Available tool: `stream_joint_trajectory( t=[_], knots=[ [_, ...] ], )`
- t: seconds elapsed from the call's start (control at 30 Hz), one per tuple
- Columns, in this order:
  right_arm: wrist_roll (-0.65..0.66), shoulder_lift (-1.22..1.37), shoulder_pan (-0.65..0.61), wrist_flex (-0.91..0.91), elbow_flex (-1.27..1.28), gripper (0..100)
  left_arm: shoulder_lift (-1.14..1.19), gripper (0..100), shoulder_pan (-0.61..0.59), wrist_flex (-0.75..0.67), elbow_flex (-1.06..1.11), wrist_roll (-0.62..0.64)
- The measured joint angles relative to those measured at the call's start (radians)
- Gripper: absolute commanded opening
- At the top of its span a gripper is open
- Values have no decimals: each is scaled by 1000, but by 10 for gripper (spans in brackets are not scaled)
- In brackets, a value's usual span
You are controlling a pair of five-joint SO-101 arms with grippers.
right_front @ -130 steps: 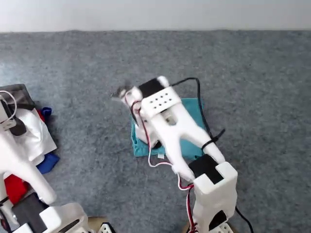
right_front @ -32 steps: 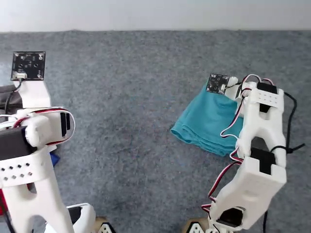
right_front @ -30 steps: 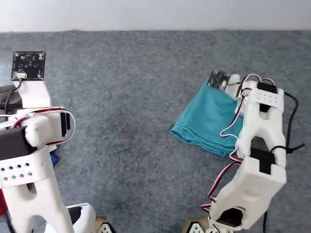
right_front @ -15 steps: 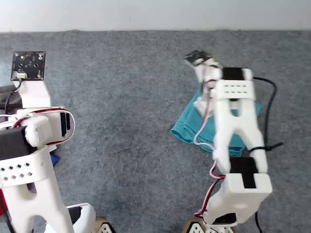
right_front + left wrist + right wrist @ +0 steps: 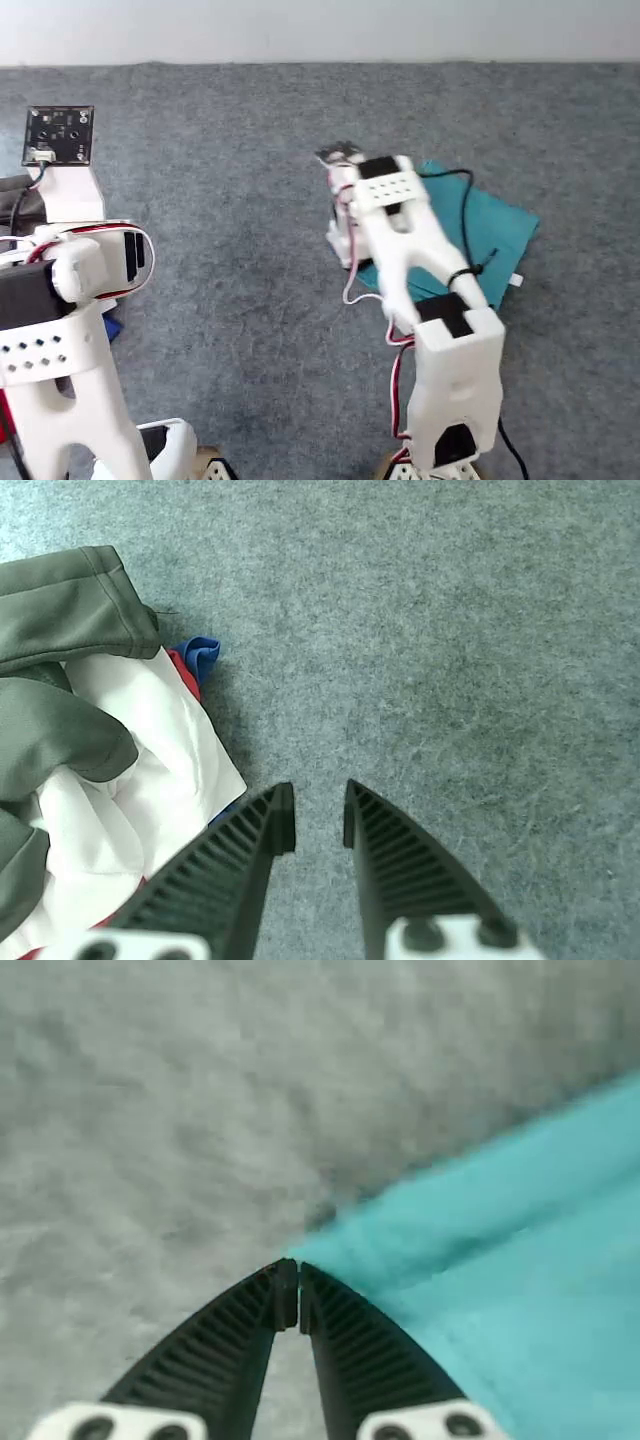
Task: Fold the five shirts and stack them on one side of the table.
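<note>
From above, your right arm (image 5: pixel 410 240) stretches over the middle of the grey surface (image 5: pixel 220 130) and lies across the folded teal shirt (image 5: pixel 490 225). The shirt sits right of centre, askew to the surface's edges. One corner points at the far edge, another at the right edge, and a white tag (image 5: pixel 515 281) shows on its near-right side (the arm covers too much to settle its long axis). Your left arm (image 5: pixel 60 300) stands at the left edge, over a pile of shirts (image 5: pixel 20 195).

Left wrist camera: your left gripper (image 5: pixel 318 805) hangs above bare surface just beside that pile, jaws slightly apart with nothing between them. A dark grey garment (image 5: pixel 60 610) lies on a white shirt (image 5: pixel 130 810), with red cloth (image 5: pixel 186 672) and blue cloth (image 5: pixel 203 650) peeking from underneath.

Right wrist camera: your right gripper (image 5: pixel 294 1272) has its jaws together, tips at the teal shirt's corner. Whether any cloth is pinched cannot be told.
</note>
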Motion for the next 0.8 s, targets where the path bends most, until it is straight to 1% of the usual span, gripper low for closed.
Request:
stream_joint_trajectory(
  t=[0.07, 0.2, 0.33, 0.4, 0.47, 0.57, 0.63, 0.7, 0.8],
  knots=[
    [-5, 0, -12, 49, -61, 9, 0, 94, 0, 0, 0, 0],
    [-6, 0, 8, 184, -201, 9, 0, 94, 0, 0, 0, 0],
    [-25, 0, 97, 288, -304, 22, 0, 94, 0, 0, 0, 0],
    [-71, 0, 144, 307, -328, 88, 0, 94, 0, 0, 0, 0],
    [-152, 0, 184, 311, -333, 195, 0, 95, 0, 0, 0, 0],
    [-311, 0, 239, 316, -333, 376, 0, 95, 0, 0, 0, 0],
    [-423, 0, 275, 316, -333, 460, 0, 95, 0, 0, 0, 0],
    [-512, 0, 307, 307, -333, 475, 0, 96, 0, 0, 0, 0],
    [-597, 0, 351, 256, -333, 475, 0, 96, 0, 0, 0, 0]
  ],
)
